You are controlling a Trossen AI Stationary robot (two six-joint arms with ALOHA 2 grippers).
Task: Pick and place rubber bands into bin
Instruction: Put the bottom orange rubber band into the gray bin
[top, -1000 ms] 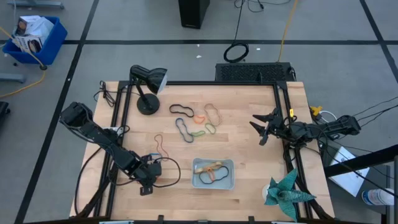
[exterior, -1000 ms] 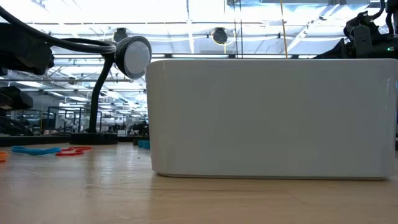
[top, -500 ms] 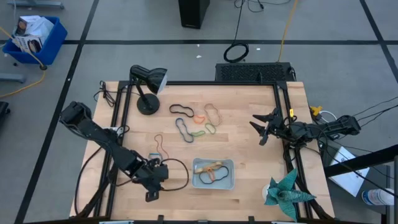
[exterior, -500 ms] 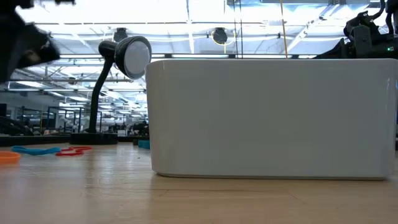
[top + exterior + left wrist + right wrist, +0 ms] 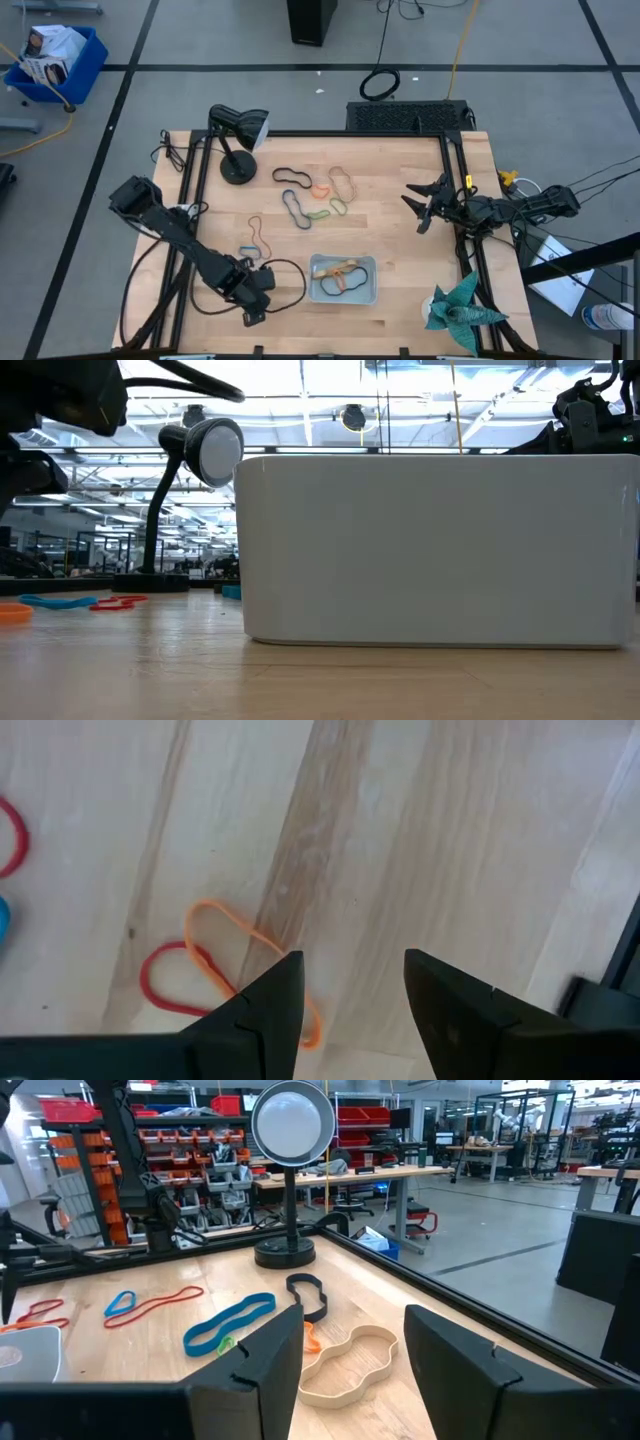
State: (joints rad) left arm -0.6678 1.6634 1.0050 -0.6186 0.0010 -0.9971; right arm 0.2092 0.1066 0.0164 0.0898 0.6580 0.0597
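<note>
High view: My left claw (image 5: 252, 314) sits low over the near-left part of the desk (image 5: 400, 190), just left of the bin (image 5: 342, 279). The bin rests near the desk's front edge and holds a few rubber bands, tan and dark among them. More rubber bands (image 5: 312, 195) lie loose in a cluster at mid-desk, behind the bin; a blue one (image 5: 247, 250) and a thin red one (image 5: 256, 232) lie apart to the left, close to my left arm. A black desk lamp (image 5: 236, 140) stands at the far-left corner. My right claw (image 5: 421, 205) waits at the right edge of the desk, fingers spread.

Low view: The pale wall of the bin (image 5: 440, 550) fills most of the frame. Blue, red and orange bands lie on the desk to its left, with the lamp (image 5: 205, 452) behind them.

Left wrist view: My left claw (image 5: 352, 1010) is open and holds nothing; its fingers (image 5: 268, 1010) hang over bare wood. An orange band (image 5: 235, 945) and a red band (image 5: 175, 982) overlap just beside one finger.

Right wrist view: My right claw (image 5: 350, 1370) is open and empty. Ahead lie a tan band (image 5: 350, 1365), a black one (image 5: 308, 1295), a blue one (image 5: 228, 1323) and the lamp (image 5: 290, 1140).
</note>
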